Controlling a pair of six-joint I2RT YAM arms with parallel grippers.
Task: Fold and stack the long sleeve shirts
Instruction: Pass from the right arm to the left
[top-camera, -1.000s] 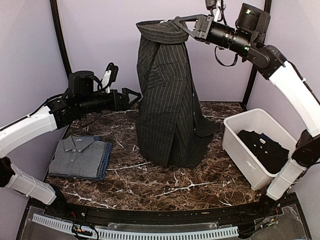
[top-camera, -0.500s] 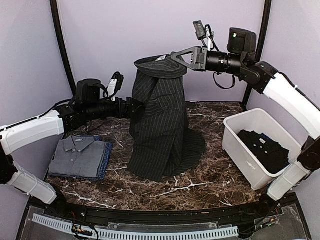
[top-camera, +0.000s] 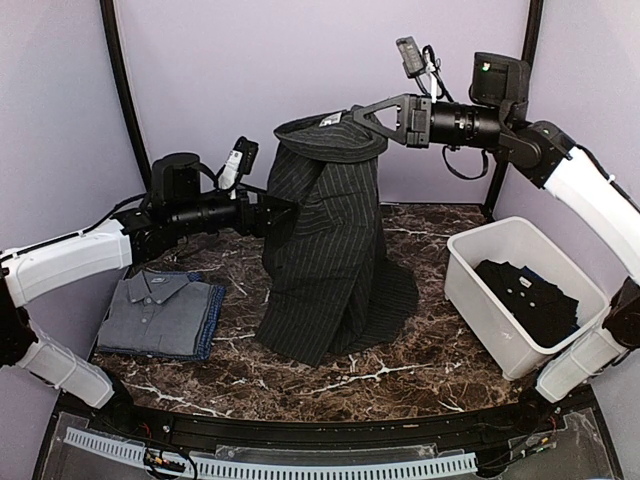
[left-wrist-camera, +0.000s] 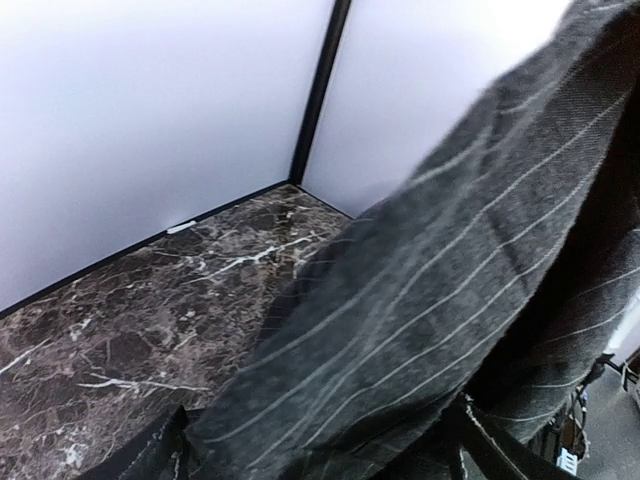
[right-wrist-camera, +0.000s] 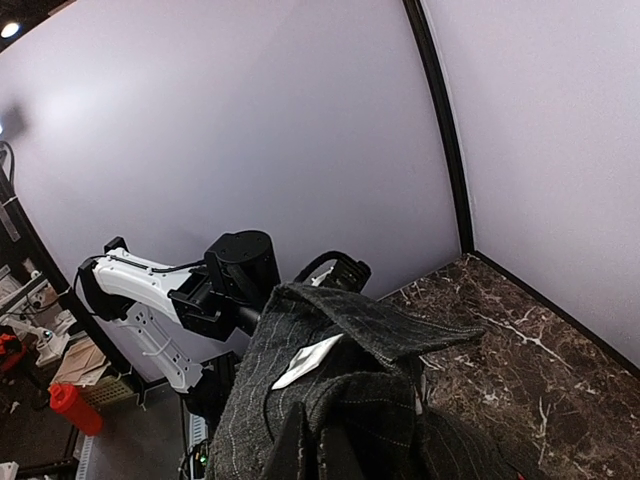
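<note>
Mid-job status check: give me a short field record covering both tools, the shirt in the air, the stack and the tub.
right tool: shut on the collar of the pinstriped shirt, holding it up
left tool: open, jaws wide, shirt cloth between them, not clamped
pinstriped shirt: hanging, lower end bunched on the table
stack: grey shirt folded on top of a blue shirt, left side of table
white tub: right side of table, dark shirts inside

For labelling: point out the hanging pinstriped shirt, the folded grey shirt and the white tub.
pinstriped shirt (top-camera: 325, 250), top view, hanging front panel.
grey shirt (top-camera: 155, 315), top view, folded chest.
white tub (top-camera: 478, 300), top view, left wall.
</note>
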